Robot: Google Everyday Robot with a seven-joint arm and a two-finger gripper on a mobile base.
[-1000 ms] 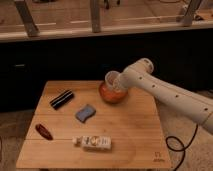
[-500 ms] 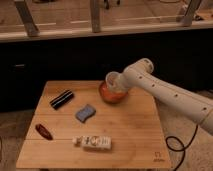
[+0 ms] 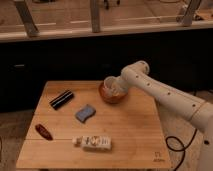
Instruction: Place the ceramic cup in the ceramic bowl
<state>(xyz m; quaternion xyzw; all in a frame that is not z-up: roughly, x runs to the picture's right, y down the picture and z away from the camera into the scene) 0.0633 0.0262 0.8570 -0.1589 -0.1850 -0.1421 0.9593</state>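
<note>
The gripper (image 3: 120, 89), at the end of the white arm, is clamped on the ceramic cup (image 3: 110, 84) just over the ceramic bowl (image 3: 111, 98), near the wooden surface's (image 3: 130, 135) far edge.

The white arm (image 3: 170, 97) slants up from the lower right to a rounded wrist joint (image 3: 136, 75); there it bends downward. The gripper (image 3: 116, 90) sits just below and left of that joint, fingers drawn together, seemingly clamped on the ceramic cup (image 3: 110, 84); little of it shows.
</note>
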